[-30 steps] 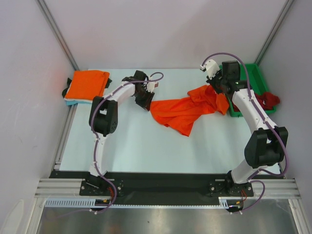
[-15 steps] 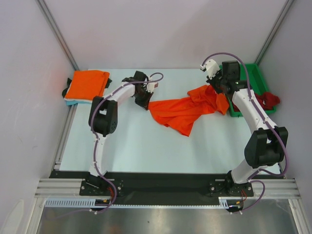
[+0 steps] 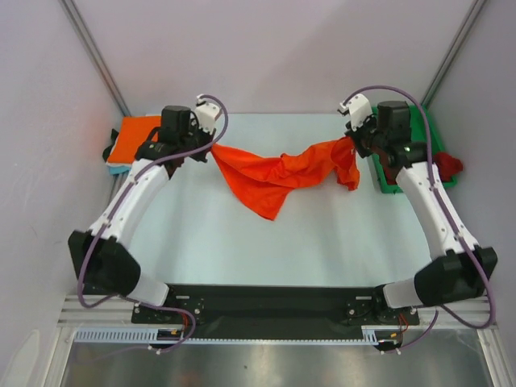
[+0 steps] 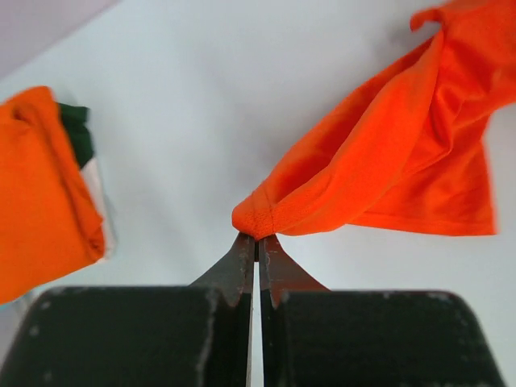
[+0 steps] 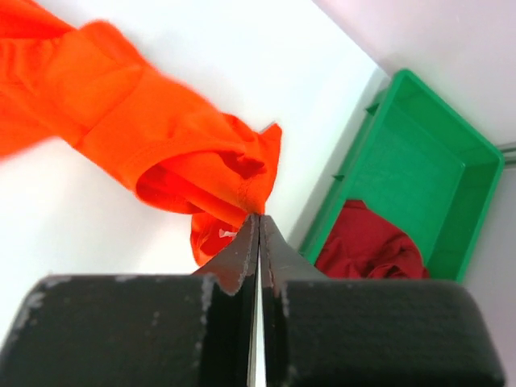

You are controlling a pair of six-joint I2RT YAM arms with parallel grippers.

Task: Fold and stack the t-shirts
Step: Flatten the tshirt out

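Both pinching the orange t-shirt, the left gripper has swung out beside the folded stack, pulling the cloth long, away from the right gripper.

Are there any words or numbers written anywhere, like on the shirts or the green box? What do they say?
No words or numbers can be read anywhere.
The orange t-shirt is plain, but for a small white mark too small to read.
The folded stack, the dark red t-shirt and the green tray show no writing either.
Any marks on the robot arms are too small to read.
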